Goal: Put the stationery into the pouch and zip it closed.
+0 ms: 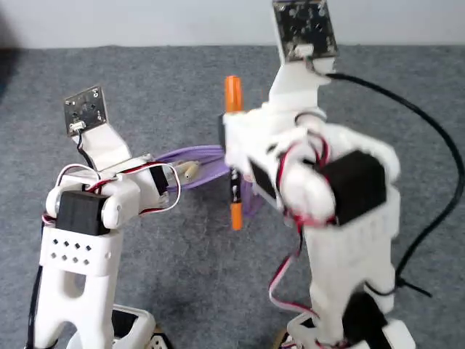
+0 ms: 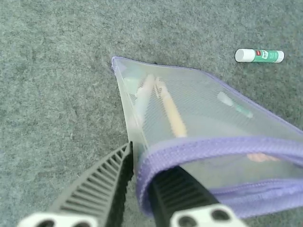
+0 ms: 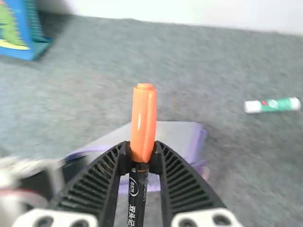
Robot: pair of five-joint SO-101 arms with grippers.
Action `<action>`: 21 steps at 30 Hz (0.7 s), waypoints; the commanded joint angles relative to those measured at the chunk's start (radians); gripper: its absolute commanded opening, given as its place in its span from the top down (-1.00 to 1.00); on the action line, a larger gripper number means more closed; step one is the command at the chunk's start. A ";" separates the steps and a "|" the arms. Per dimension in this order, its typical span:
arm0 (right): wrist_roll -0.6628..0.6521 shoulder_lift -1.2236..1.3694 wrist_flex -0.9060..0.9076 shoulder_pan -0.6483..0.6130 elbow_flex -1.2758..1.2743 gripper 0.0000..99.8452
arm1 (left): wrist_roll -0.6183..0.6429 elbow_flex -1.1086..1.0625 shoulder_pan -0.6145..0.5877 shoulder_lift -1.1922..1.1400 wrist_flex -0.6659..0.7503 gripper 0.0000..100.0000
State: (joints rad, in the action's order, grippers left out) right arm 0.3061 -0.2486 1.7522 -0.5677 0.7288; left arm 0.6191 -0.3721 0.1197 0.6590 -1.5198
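A see-through mesh pouch (image 2: 199, 109) with purple zip trim is held up over the grey carpet, with pencils and a pen (image 2: 171, 113) inside. My left gripper (image 2: 140, 163) is shut on the pouch's purple rim at the open mouth, holding it up. In the high view the pouch (image 1: 190, 155) stretches between the two arms. My right gripper (image 3: 142, 150) is shut on a black marker with an orange cap (image 3: 144, 118), held just over the pouch (image 3: 177, 135). The high view shows this marker (image 1: 233, 94) upright by the pouch's end. A green and white glue stick (image 2: 259, 56) lies loose on the carpet beyond the pouch.
A blue box (image 3: 19, 28) stands at the far edge of the carpet near the wall. The same glue stick (image 3: 272, 105) lies off to one side of the pouch. Open grey carpet (image 1: 182, 262) surrounds the arms' white bases.
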 commanded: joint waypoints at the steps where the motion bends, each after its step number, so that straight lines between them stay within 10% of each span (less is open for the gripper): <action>1: 0.014 -0.108 -0.025 -0.070 0.000 0.99 | 0.011 0.010 0.008 0.000 0.023 0.98; 21: 0.009 -0.285 0.039 -0.111 -0.021 0.99 | 0.011 0.010 0.008 0.000 0.023 0.98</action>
State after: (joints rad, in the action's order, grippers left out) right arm 0.3076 -0.5155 1.7522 -0.6767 0.7288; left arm 0.6191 -0.3721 0.1197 0.6605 -1.5198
